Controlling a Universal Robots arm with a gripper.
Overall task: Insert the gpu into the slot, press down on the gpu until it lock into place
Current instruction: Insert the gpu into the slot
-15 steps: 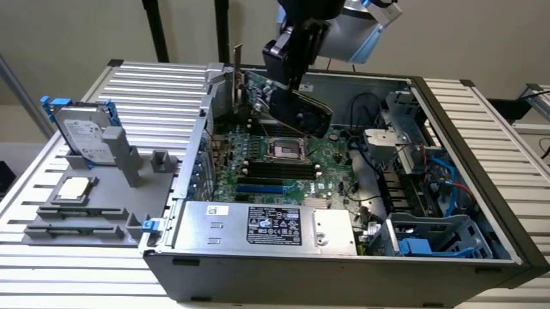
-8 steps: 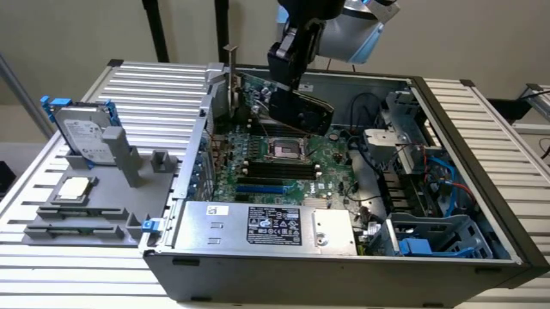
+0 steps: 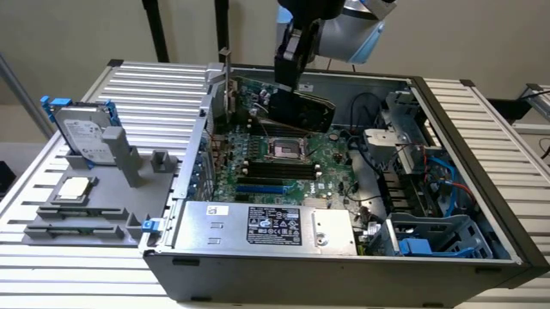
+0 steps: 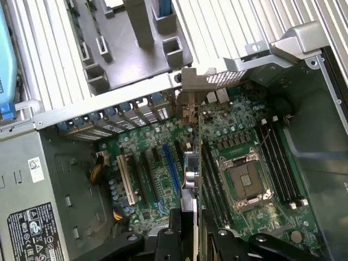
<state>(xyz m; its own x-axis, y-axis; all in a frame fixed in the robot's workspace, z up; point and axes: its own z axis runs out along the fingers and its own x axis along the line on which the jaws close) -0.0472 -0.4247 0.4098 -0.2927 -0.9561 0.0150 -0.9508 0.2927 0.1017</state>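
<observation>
**A:** What sat on the table point(image 3: 490, 129)?

**B:** The open case point(image 3: 344, 283), with the motherboard point(image 3: 331, 161) flat inside. The gpu point(image 3: 305, 109) hung tilted above it, near the CPU socket point(image 3: 284, 149), with the fingers point(image 4: 175, 225) clamped on its upper edge.

**A:** And the slot point(image 4: 169, 163)?

**B:** It was bare, across the memory slots point(image 3: 279, 170) from the CPU socket. The card was unseated. I judged it needed levelling and lining up along the slot, then even pressure straight down.

Ribbed metal table point(image 3: 154, 84) under an open computer case point(image 3: 344, 277) and a grey parts holder point(image 3: 103, 199).
</observation>
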